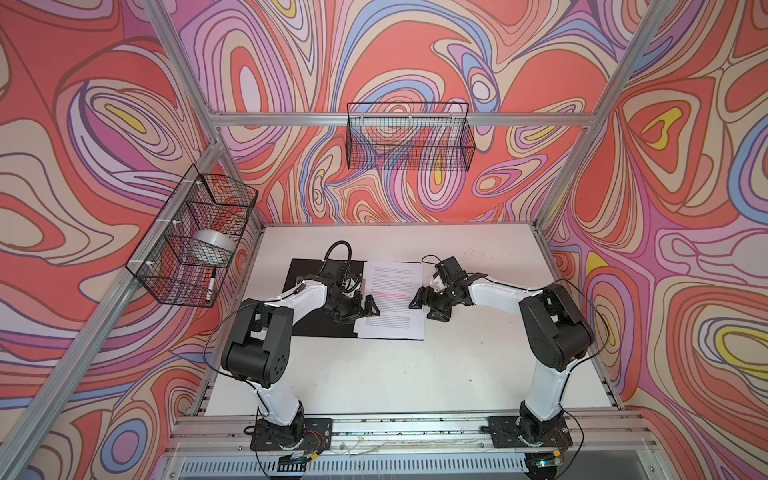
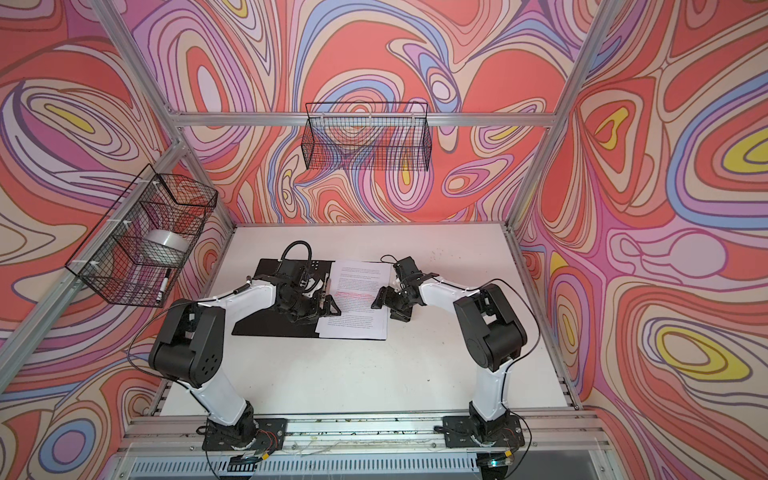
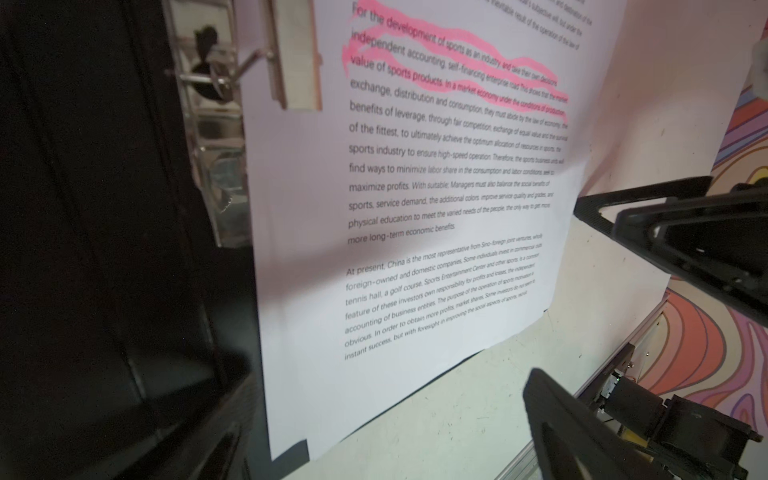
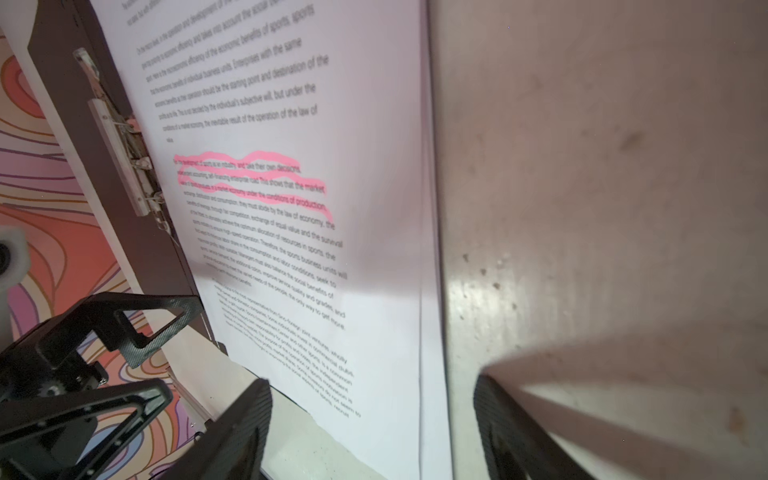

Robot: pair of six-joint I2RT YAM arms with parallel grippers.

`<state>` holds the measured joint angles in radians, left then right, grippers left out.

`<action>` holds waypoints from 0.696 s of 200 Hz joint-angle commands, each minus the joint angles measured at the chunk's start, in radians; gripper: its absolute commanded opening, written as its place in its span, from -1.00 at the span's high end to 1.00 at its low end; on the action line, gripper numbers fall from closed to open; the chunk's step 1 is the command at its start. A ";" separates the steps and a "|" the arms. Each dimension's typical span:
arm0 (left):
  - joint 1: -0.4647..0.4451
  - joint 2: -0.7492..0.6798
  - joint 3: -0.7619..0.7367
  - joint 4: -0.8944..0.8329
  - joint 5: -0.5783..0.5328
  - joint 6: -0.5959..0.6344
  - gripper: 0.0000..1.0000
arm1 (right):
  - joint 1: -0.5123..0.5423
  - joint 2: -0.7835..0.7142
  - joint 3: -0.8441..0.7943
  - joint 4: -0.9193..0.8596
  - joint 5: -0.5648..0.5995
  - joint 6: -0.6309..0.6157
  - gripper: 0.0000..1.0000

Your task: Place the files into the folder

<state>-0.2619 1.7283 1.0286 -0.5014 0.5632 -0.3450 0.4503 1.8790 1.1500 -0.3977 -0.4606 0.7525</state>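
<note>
Left wrist view: files point(image 3: 415, 199) flat on open folder point(image 3: 104, 208), edge beside clip point(image 3: 295, 54), likely for clamping. Left gripper point(image 1: 369, 308), right gripper point(image 1: 426, 308) spread, empty.

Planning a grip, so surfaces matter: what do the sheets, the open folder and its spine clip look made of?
Sheets: thin matte white paper, printed text, thin stacked edges. Folder: black, faintly glossy inside, probably plastic or coated board. Spine clip: shiny metal, judging by mirror-like reflections; its pale bar could be plastic.

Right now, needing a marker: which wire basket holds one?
The left-wall basket, holding the marker and a white bowl; the back-wall basket shows nothing inside.
</note>
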 commanded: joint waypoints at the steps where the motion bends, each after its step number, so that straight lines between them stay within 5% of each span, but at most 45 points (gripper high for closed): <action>1: -0.003 -0.014 -0.009 -0.056 -0.010 0.013 -1.00 | -0.002 0.012 -0.004 -0.037 0.072 0.002 -0.62; 104: -0.002 0.006 -0.004 -0.091 0.095 0.015 -1.00 | -0.001 0.040 0.000 0.068 -0.070 0.037 -0.62; 139: 0.006 -0.030 0.016 -0.124 -0.017 0.097 -1.00 | 0.001 0.038 0.006 0.046 -0.053 0.024 -0.61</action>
<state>-0.2619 1.7283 1.0279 -0.5659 0.6163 -0.3191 0.4484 1.8977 1.1519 -0.3386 -0.5194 0.7803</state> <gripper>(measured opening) 0.996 0.807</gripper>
